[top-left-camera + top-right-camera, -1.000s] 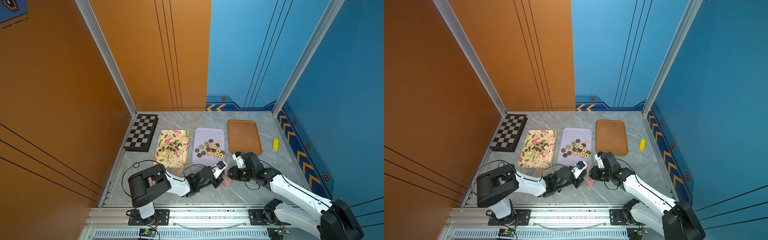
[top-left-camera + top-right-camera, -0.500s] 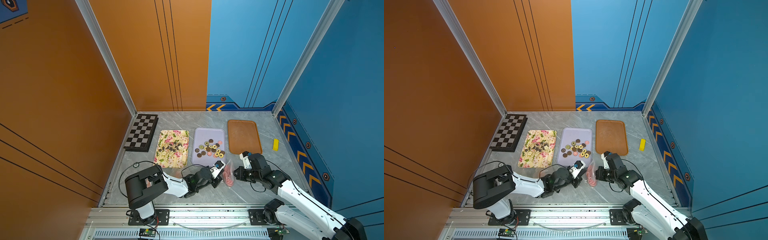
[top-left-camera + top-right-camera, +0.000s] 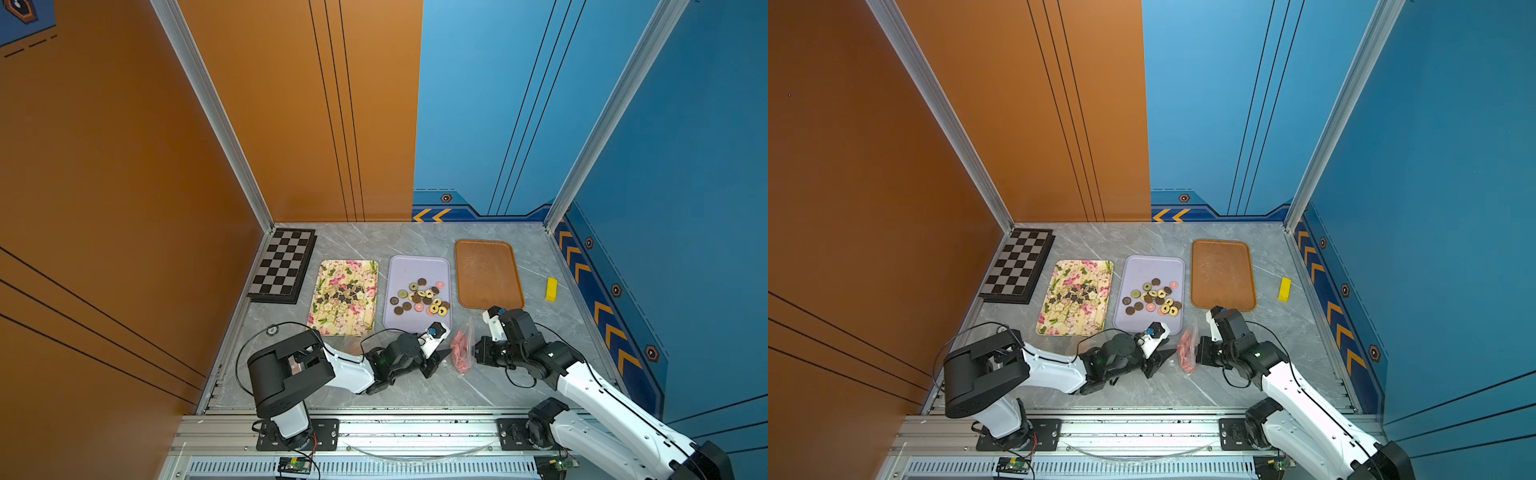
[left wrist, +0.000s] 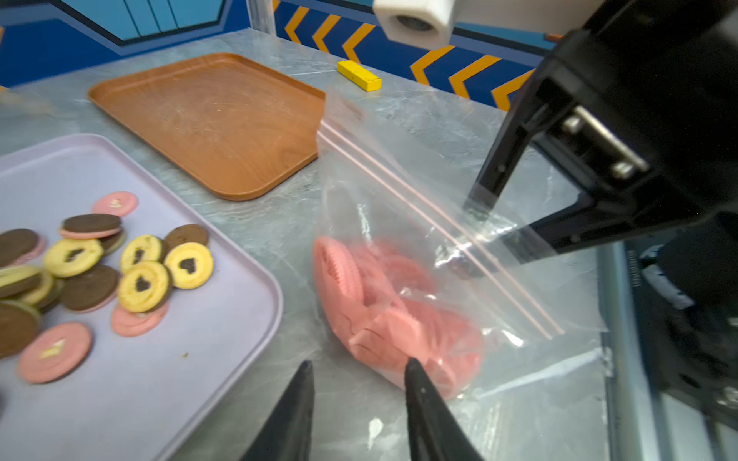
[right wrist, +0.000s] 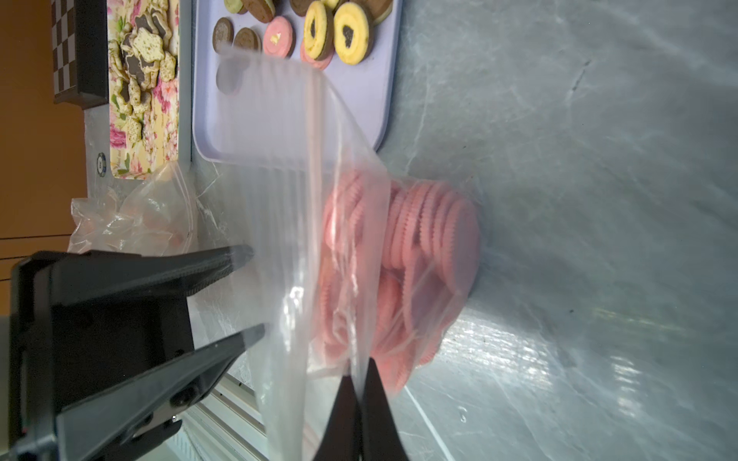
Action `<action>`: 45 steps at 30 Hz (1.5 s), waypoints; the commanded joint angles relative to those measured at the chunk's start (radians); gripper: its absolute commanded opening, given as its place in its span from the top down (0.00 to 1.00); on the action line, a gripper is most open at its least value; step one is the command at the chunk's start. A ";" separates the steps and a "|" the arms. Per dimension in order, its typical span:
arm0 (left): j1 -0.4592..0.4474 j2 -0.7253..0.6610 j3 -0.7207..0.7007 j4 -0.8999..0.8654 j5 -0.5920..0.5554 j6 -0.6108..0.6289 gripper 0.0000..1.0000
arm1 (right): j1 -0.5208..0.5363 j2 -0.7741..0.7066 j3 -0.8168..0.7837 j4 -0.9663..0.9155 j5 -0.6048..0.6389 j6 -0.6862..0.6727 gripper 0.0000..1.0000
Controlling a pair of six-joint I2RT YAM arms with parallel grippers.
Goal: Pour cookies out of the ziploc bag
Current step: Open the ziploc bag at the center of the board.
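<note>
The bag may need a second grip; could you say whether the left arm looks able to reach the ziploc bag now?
Probably yes: the left gripper stands open right beside the ziploc bag, with nothing between them.

Left gripper (image 3: 443,355) and right gripper (image 3: 478,354) face each other, arms stretched low.
Left jaws stand parted; right jaws are pinched together on the ziploc bag (image 5: 287,159).

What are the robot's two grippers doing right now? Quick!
Left gripper: open, holding nothing.
Right gripper: shut on the ziploc bag, pinching its clear plastic; pink cookies are inside.
</note>
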 commanded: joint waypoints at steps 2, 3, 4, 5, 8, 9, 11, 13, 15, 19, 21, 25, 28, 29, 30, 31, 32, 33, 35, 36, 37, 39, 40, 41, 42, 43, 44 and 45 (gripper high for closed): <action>0.028 -0.032 0.096 -0.140 0.187 0.060 0.53 | -0.007 -0.008 -0.005 0.038 -0.054 -0.039 1.00; 0.028 -0.032 0.115 -0.177 0.195 0.078 0.52 | -0.007 -0.008 -0.006 0.046 -0.061 -0.039 1.00; 0.034 -0.029 0.136 -0.208 0.210 0.092 0.51 | -0.006 -0.008 -0.008 0.053 -0.067 -0.040 1.00; 0.043 -0.022 0.152 -0.229 0.233 0.098 0.50 | -0.006 -0.008 -0.009 0.059 -0.072 -0.040 1.00; 0.078 0.010 0.174 -0.245 0.303 0.089 0.49 | -0.006 -0.006 -0.009 0.063 -0.071 -0.043 1.00; 0.083 0.019 0.176 -0.245 0.308 0.089 0.49 | -0.007 -0.005 -0.008 0.063 -0.071 -0.044 1.00; 0.089 0.023 0.171 -0.245 0.314 0.091 0.49 | -0.008 -0.005 -0.005 0.063 -0.071 -0.044 1.00; 0.091 0.020 0.164 -0.246 0.316 0.089 0.49 | -0.008 -0.005 -0.008 0.062 -0.070 -0.047 1.00; 0.093 0.024 0.167 -0.245 0.339 0.084 0.49 | -0.009 -0.002 -0.008 0.064 -0.070 -0.053 1.00; 0.094 0.042 0.183 -0.245 0.388 0.070 0.50 | -0.009 0.010 -0.006 0.092 -0.096 -0.061 1.00; 0.093 0.050 0.194 -0.245 0.404 0.066 0.50 | -0.009 0.015 0.000 0.098 -0.101 -0.064 1.00; 0.090 0.075 0.219 -0.245 0.418 0.059 0.50 | -0.008 0.021 0.005 0.117 -0.118 -0.072 1.00; 0.087 0.079 0.223 -0.245 0.398 0.069 0.50 | -0.004 0.028 0.006 0.133 -0.140 -0.072 1.00; 0.088 0.079 0.226 -0.245 0.395 0.070 0.51 | 0.001 0.032 0.006 0.136 -0.147 -0.073 1.00; 0.087 0.079 0.227 -0.245 0.393 0.070 0.52 | 0.004 0.038 0.005 0.140 -0.153 -0.075 1.00; 0.087 0.079 0.230 -0.245 0.393 0.071 0.54 | 0.010 0.044 0.004 0.142 -0.156 -0.077 1.00; 0.086 0.079 0.233 -0.245 0.388 0.072 0.58 | 0.013 0.048 0.005 0.142 -0.151 -0.078 1.00; 0.086 0.079 0.232 -0.245 0.380 0.073 0.67 | 0.018 0.052 0.004 0.144 -0.145 -0.079 1.00; 0.085 0.075 0.230 -0.245 0.366 0.075 0.77 | 0.020 0.053 0.003 0.146 -0.137 -0.079 1.00; 0.084 0.073 0.228 -0.245 0.360 0.075 0.79 | 0.020 0.053 0.004 0.148 -0.138 -0.078 1.00; 0.082 0.072 0.226 -0.245 0.355 0.077 0.83 | 0.022 0.054 0.005 0.150 -0.140 -0.078 1.00; 0.080 0.069 0.223 -0.244 0.339 0.078 0.92 | 0.023 0.058 0.007 0.149 -0.140 -0.079 1.00; 0.078 0.066 0.219 -0.244 0.329 0.078 0.95 | 0.022 0.057 0.007 0.147 -0.138 -0.079 1.00; 0.077 0.064 0.216 -0.244 0.319 0.079 0.98 | 0.023 0.058 0.008 0.144 -0.136 -0.081 1.00; 0.074 0.061 0.213 -0.244 0.307 0.079 1.00 | 0.022 0.057 0.007 0.141 -0.134 -0.081 1.00; 0.071 0.057 0.208 -0.244 0.284 0.079 1.00 | 0.022 0.054 0.007 0.137 -0.127 -0.081 1.00; 0.066 0.053 0.202 -0.244 0.252 0.077 1.00 | 0.020 0.051 0.008 0.127 -0.116 -0.080 1.00; 0.059 0.047 0.196 -0.244 0.203 0.074 1.00 | 0.015 0.049 0.008 0.115 -0.104 -0.079 1.00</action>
